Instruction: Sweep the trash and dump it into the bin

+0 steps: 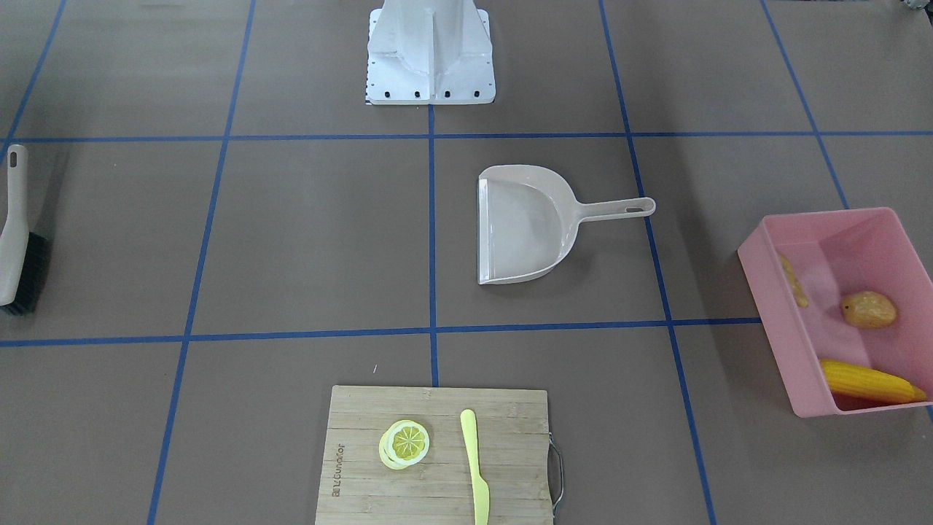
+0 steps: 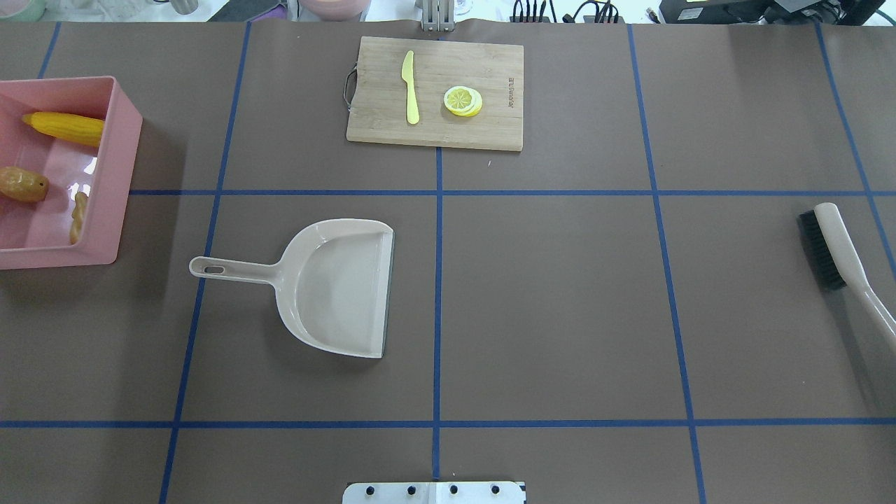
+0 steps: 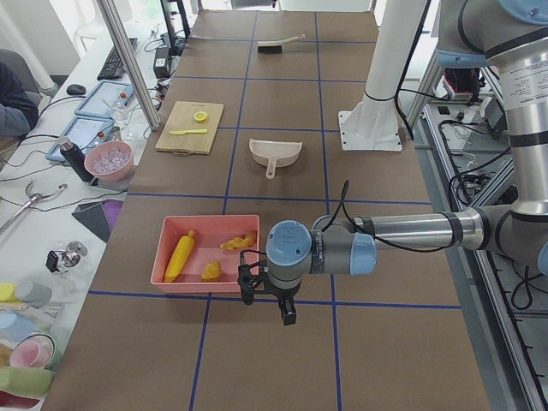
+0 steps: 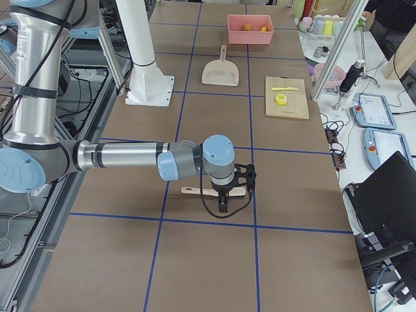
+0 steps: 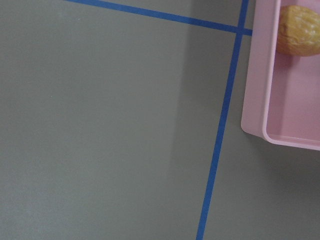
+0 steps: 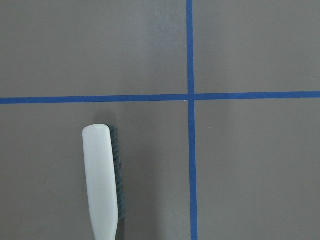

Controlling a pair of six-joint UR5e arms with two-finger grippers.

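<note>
The pink bin (image 1: 765, 292) stands at the table's left end and also shows in the overhead view (image 2: 119, 175). In it lie the corn cob (image 1: 867, 380), the potato (image 1: 867, 310) and the ginger root (image 1: 794, 281). The beige dustpan (image 2: 336, 287) lies empty on the table, left of centre. The brush (image 2: 840, 252) lies at the right end. My left gripper (image 3: 270, 295) hangs over the table beside the bin. My right gripper (image 4: 227, 195) hangs over the brush (image 6: 102, 185). Both show only in side views, and both are open.
A wooden cutting board (image 1: 437, 452) at the far edge carries lemon slices (image 1: 404, 443) and a yellow plastic knife (image 1: 475, 467). The robot's white base (image 1: 430, 58) stands at the near middle. Blue tape lines cross the brown table.
</note>
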